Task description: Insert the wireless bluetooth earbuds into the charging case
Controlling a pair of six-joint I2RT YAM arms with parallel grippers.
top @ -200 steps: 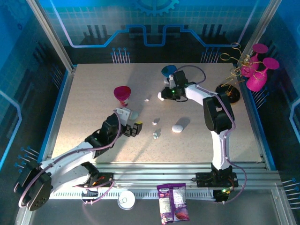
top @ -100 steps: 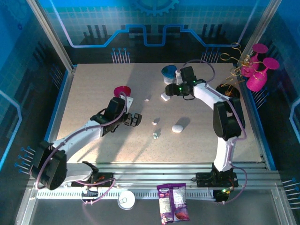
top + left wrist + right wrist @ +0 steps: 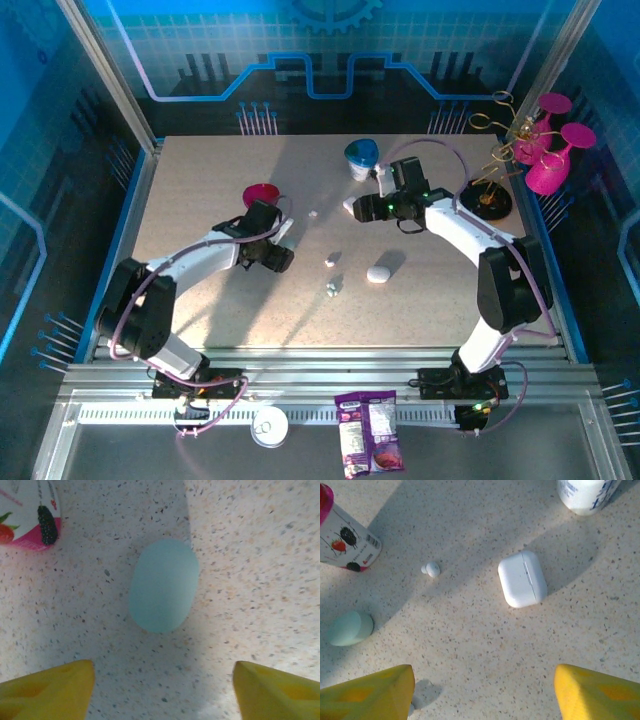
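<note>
earbud (image 3: 431, 569) lies ahead-left of the right tool (image 3: 484, 692); well apart

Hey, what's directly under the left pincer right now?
Beneath the left pincer, a pale green pebble-shaped case lies on the speckled table, untouched. It is shut, so whatever is inside is hidden.

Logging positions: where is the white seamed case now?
In the right wrist view, the white case lies on the table ahead of the open right gripper, between a loose earbud to its left and a white tub up right.
</note>
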